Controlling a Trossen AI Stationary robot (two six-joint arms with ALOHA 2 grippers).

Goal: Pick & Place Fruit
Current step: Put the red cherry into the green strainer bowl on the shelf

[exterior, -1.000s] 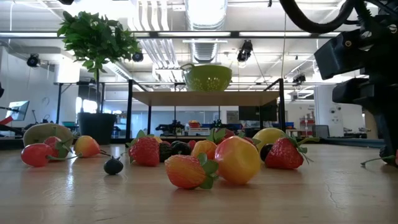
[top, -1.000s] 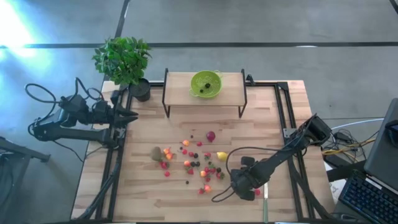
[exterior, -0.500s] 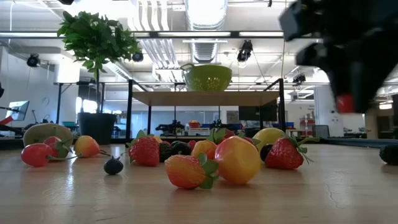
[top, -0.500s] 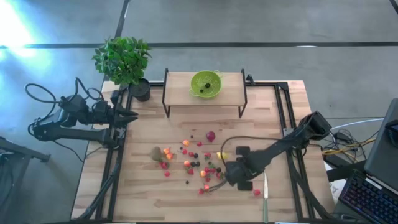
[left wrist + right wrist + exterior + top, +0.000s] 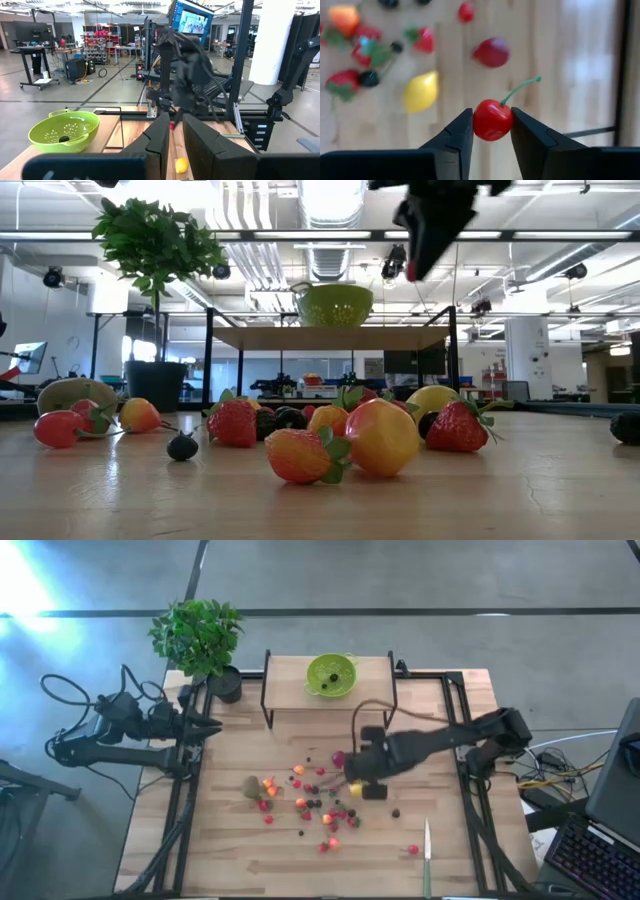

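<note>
- Between the 2 fingers of my right claw (image 5: 491,121) sits a small red cherry (image 5: 492,120), and the fingers are squeezed onto its round sides.
- It looks light and smooth, so I think it could slip out if I let go even a little.
- Its thin green stem sticks out past 1 finger, and I judge the round body is a better place to hold than that stem.
- My right arm reaches across the table (image 5: 250,860) from the right side, and its claw (image 5: 366,778) hangs up in the air above the pile of fruit (image 5: 310,802).
- The low view shows it (image 5: 413,268) high over the strawberries, with a bit of red showing.
- The green bowl (image 5: 331,674) sits on a little shelf at the far end, and I think the cherry should go there.
- My left claw (image 5: 172,145) waits at the left edge of the table, with nothing in it and its fingers a little apart.
</note>
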